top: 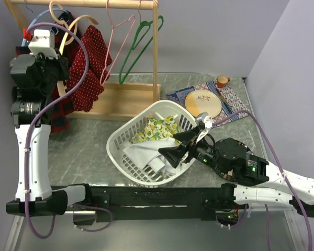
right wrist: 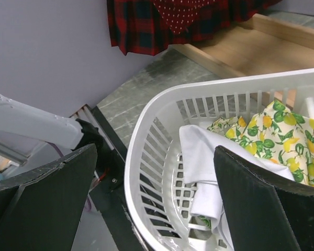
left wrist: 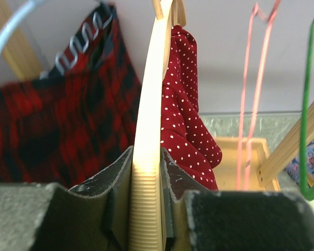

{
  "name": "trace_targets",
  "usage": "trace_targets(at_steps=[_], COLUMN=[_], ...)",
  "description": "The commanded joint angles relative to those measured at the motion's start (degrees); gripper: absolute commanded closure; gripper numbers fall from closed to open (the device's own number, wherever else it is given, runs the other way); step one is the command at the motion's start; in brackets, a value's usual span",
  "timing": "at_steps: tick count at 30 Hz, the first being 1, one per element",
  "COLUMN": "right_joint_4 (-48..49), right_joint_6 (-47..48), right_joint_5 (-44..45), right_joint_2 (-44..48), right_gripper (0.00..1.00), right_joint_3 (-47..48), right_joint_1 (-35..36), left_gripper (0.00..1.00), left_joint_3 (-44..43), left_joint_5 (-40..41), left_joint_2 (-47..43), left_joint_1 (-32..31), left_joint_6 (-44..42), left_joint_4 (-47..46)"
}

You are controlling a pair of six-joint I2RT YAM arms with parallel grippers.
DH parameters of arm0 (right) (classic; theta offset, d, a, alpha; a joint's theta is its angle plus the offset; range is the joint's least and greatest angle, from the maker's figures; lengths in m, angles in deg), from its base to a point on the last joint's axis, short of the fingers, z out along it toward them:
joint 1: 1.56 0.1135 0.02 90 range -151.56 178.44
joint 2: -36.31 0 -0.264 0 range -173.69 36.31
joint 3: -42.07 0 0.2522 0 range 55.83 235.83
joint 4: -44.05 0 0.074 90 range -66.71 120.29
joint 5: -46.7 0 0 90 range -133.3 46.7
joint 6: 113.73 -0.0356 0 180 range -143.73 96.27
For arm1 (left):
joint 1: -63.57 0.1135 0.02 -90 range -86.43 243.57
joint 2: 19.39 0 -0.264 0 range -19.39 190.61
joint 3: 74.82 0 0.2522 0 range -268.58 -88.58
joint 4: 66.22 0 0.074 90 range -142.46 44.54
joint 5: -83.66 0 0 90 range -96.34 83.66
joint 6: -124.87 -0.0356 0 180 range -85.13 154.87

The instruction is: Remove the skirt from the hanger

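Grey marbled table [top: 83, 151] and lavender walls, seen from above. Nearest us, over the near right rim of a white laundry basket [top: 111, 146], the right gripper [top: 167, 145] hovers with its jaws spread wide, holding nothing. Inside the basket we see a white cloth [top: 141, 151] and a lemon-print cloth [top: 157, 128]. Beyond the basket to the right lies a round plate [top: 203, 103]. Beyond the basket to the left stands a wooden rack [top: 156, 52]. There the raised left gripper [left wrist: 146, 178] pinches a cream hanger [left wrist: 152, 94] between its jaws. A red polka-dot skirt [left wrist: 186, 104] hangs from that hanger, a red plaid garment [left wrist: 52, 130] just beside it. A pink hanger [top: 118, 36] and a green hanger [top: 138, 42] hang straight behind the basket.
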Motion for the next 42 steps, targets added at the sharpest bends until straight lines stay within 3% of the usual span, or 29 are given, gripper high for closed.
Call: trace_targets(at_steps=[1,7,12,18,29,35,36,40,42], right_joint_4=[0.83,1.46,1.10,9.18,12.36,12.18,12.18,13.32,15.07], right_joint_6=[-1.65,0.80,2.30,3.79,10.99,13.19,13.37,11.89,11.62], right_joint_5=[-1.98,-1.98,-6.98,-12.96,-21.75,-20.09,-20.44,-17.81,-16.32], right_joint_2=[-0.01,-6.15,-17.40,-29.61,-53.07,-59.50,-59.86,-58.47,-56.88], right_gripper=[0.01,0.01,0.01,0.02,0.01,0.05,0.08,0.74,0.89], right_joint_3=[2.41,5.91,16.70,25.85,43.79,48.46,48.55,45.92,42.85], right_joint_1=[0.00,0.00,0.00,-0.09,-0.09,0.00,-0.09,-0.09,0.00], left_gripper=[0.99,0.99,0.99,0.99,0.99,0.99,0.99,0.99,0.99], left_joint_3=[1.97,5.22,8.56,5.85,6.28,6.89,7.07,7.33,8.12], left_joint_5=[3.79,6.61,4.41,3.70,-4.73,-7.55,-7.55,-6.76,-4.39], left_joint_2=[-4.90,-12.89,-21.42,-24.69,-31.90,-33.04,-32.95,-32.95,-33.56], left_joint_1=[-0.04,-0.04,-0.04,-0.04,-0.04,0.05,-0.04,0.05,-0.04], left_joint_6=[2.34,6.37,9.19,9.72,14.73,14.74,14.56,14.12,13.25], left_joint_4=[-0.68,5.91,11.71,19.96,21.13,20.95,20.95,20.51,19.29])
